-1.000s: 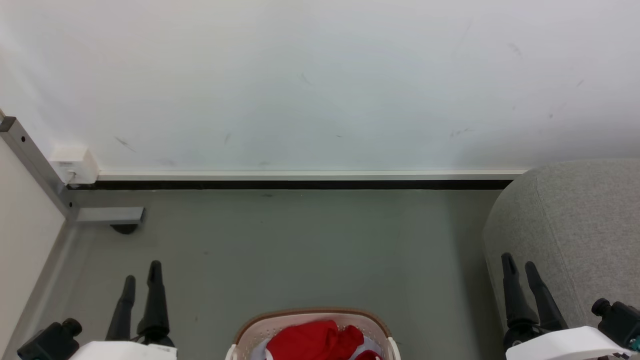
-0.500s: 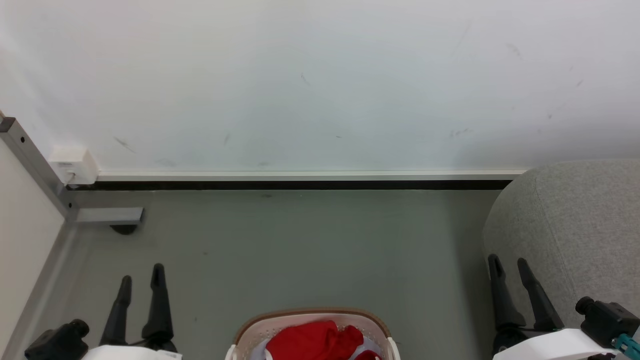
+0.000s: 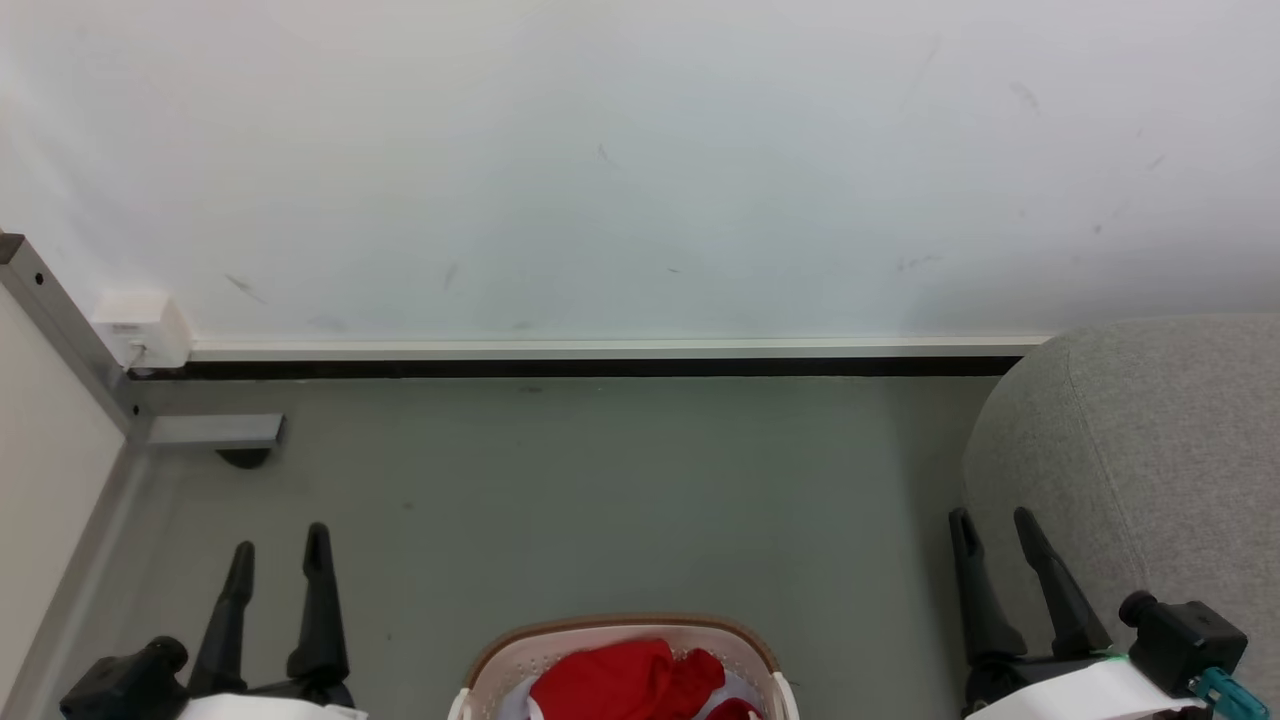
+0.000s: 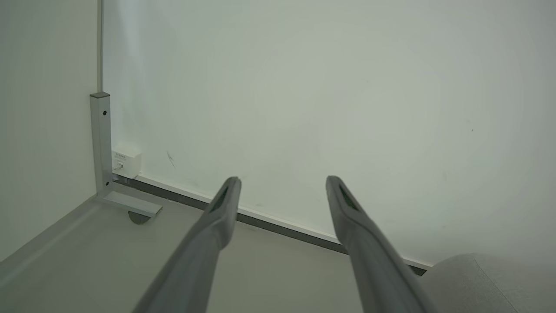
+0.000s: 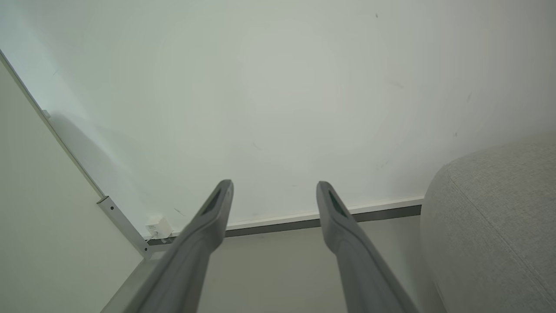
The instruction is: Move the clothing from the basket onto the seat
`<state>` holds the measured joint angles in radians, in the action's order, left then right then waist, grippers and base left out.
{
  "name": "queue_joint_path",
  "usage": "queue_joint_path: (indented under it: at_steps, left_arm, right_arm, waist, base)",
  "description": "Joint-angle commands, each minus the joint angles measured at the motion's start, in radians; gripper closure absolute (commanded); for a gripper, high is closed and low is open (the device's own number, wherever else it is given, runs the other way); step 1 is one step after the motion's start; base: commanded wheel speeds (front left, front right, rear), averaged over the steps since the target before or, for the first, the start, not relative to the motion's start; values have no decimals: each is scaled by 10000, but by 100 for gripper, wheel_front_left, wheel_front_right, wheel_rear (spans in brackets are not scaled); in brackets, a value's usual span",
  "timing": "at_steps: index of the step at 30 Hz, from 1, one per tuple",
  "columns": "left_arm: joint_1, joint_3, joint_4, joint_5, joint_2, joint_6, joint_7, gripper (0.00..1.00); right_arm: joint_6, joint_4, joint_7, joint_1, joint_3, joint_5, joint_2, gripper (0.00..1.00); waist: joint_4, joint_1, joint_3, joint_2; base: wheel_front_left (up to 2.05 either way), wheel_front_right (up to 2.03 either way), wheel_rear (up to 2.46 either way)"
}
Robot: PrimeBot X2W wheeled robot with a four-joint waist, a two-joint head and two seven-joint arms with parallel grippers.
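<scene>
Edging left twd basket (image 3: 620, 626), right claw (image 3: 991, 516); left claw (image 3: 280, 538) still spread wide.

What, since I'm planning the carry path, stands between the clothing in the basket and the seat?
Nothing visible does. Bare floor lies between the basket and the seat, the clothing sits uncovered in it, and the left gripper and right gripper are both open and empty.

At bottom centre, the clothing (image 3: 625, 680) is bright red and the basket (image 3: 520, 660) cream-white, dotted with small holes under a brown rim. The seat (image 3: 1150, 440) at right is light grey woven fabric. The floor (image 3: 600, 480) is dull grey-green, the wall (image 3: 600, 150) white above a black strip (image 3: 600, 368).
</scene>
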<state>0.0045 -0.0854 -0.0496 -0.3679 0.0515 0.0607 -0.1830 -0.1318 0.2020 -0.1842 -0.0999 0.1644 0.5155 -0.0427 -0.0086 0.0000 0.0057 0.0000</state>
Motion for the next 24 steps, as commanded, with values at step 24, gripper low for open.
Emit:
queue_joint_path:
  at_steps: [24]
  left_arm:
    - [143,119,134,2062,74,27,-569,0]
  right_arm:
    - [18,-2,-557,-271,321,-1668,-105,0]
  waist:
    - [-98,0,121,0]
  base:
    - [0,0,0]
